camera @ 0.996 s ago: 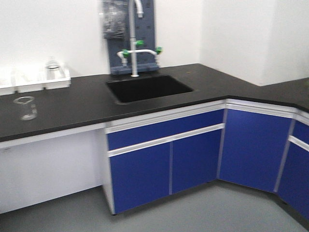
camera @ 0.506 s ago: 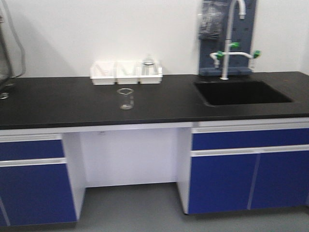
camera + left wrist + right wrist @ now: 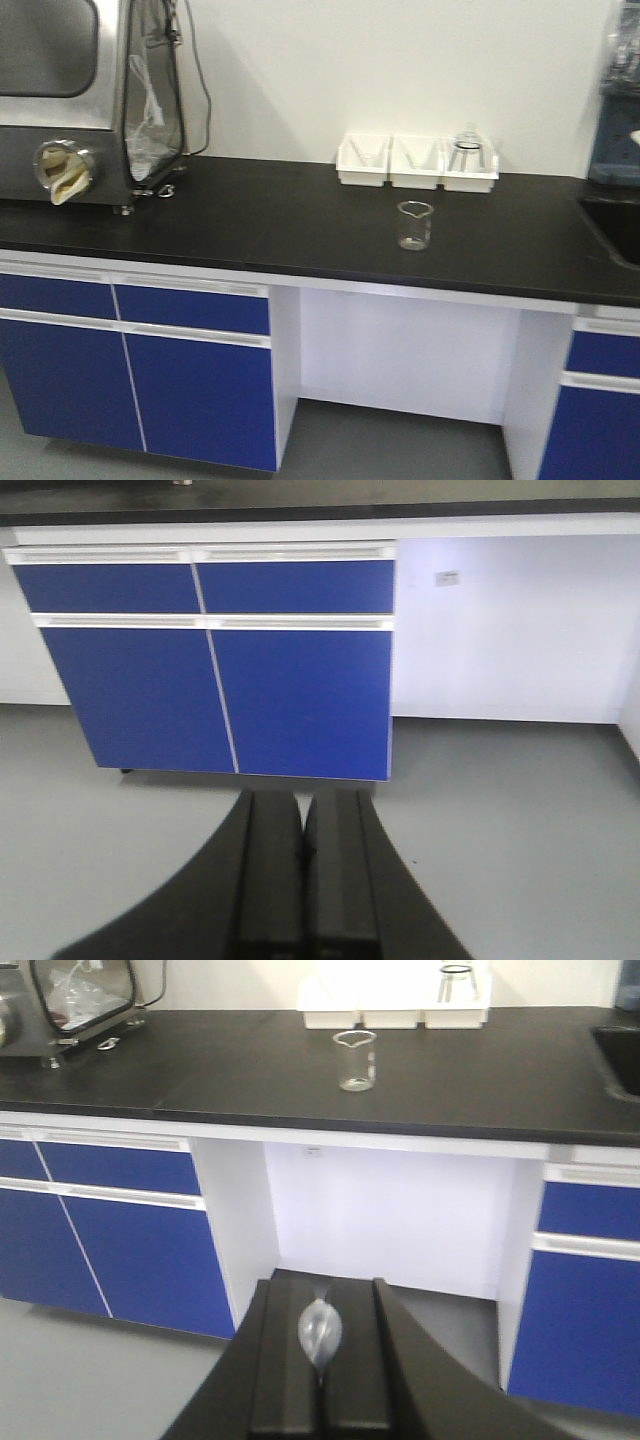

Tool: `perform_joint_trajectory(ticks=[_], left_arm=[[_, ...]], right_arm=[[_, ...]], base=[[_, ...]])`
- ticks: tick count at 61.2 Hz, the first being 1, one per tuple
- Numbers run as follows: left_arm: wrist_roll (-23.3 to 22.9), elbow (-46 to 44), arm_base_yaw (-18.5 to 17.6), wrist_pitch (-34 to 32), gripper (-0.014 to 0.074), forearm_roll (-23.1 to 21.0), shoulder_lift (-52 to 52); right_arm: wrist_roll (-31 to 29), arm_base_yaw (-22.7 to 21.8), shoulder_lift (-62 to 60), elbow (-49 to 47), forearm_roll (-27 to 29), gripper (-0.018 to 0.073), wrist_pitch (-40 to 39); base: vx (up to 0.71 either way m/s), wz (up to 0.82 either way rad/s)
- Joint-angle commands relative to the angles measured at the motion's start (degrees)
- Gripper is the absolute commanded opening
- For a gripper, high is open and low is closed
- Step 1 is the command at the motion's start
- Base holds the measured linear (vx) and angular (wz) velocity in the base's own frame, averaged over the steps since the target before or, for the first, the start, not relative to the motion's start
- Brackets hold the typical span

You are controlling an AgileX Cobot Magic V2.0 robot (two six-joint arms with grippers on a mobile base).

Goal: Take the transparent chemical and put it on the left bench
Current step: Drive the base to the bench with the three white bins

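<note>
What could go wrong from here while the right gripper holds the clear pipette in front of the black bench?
The right gripper pinches the transparent chemical only by its soft bulb, so it might slip or tilt on the way. The beaker stands alone in the open on the bench; a low reach across the top could knock it over.

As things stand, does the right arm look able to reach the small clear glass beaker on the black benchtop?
Probably not yet. The right gripper, shut on the clear plastic pipette, sits well back from the bench holding the glass beaker; nothing blocks the way.
</note>
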Motion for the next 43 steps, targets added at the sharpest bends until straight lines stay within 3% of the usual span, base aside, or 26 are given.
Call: perform_joint_trajectory(ticks=[1, 22, 43], left_arm=[[-0.4, 0.9, -0.1, -4.5, -0.0003, 0.0, -1.1], [-0.4, 0.9, -0.1, -4.5, -0.0003, 0.0, -1.1], [-0.4, 0.9, -0.1, -4.5, -0.0003, 0.0, -1.1]], right_arm=[[-0.1, 0.0, 0.3, -1.4, -2.2, -0.0003, -2.5], [-0.1, 0.0, 0.3, -1.4, -2.2, -0.0003, -2.5], [-0.1, 0.0, 0.3, -1.4, -2.2, -0.0003, -2.5]], base=[[0.31, 0.36], [0.35, 0.19], [0.42, -0.04]])
